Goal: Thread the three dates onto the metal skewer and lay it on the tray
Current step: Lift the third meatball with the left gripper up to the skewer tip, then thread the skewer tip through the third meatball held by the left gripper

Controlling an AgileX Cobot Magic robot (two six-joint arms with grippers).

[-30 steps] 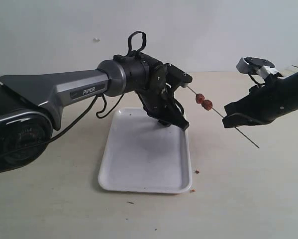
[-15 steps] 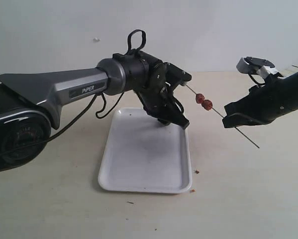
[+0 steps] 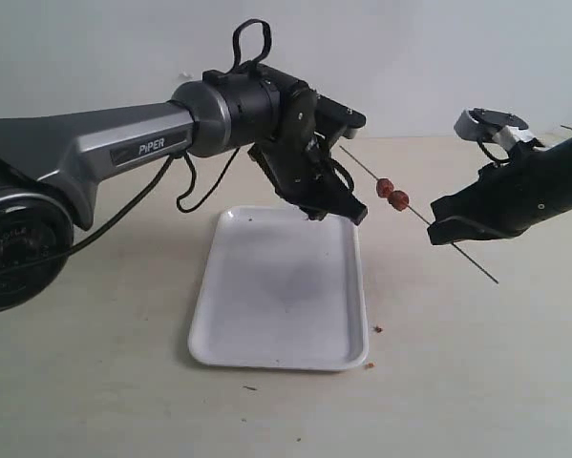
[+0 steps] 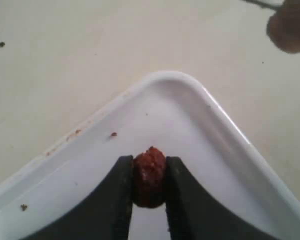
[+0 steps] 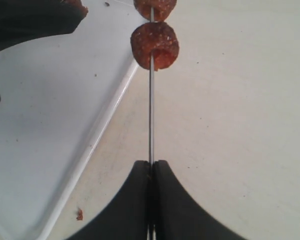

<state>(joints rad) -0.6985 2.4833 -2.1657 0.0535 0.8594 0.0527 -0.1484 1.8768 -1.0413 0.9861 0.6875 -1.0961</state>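
one date (image 4: 148, 177) sits pinched in the left hand (image 4: 148, 162), while the right hand (image 5: 151, 166) clamps the skewer (image 5: 150, 115).

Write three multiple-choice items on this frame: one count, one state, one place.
1. How many dates are on the skewer?
A) two
B) one
C) three

2. The right tool is:
A) wide open
B) shut on the skewer
C) shut on a date

3. Where is the third date?
A) in the right tool
B) threaded on the skewer
C) in the left tool

Answers:
1 A: the exterior and right wrist views both show two on the rod.
2 B: its fingers meet around the thin rod.
3 C: the left wrist view shows it pinched between the fingers.
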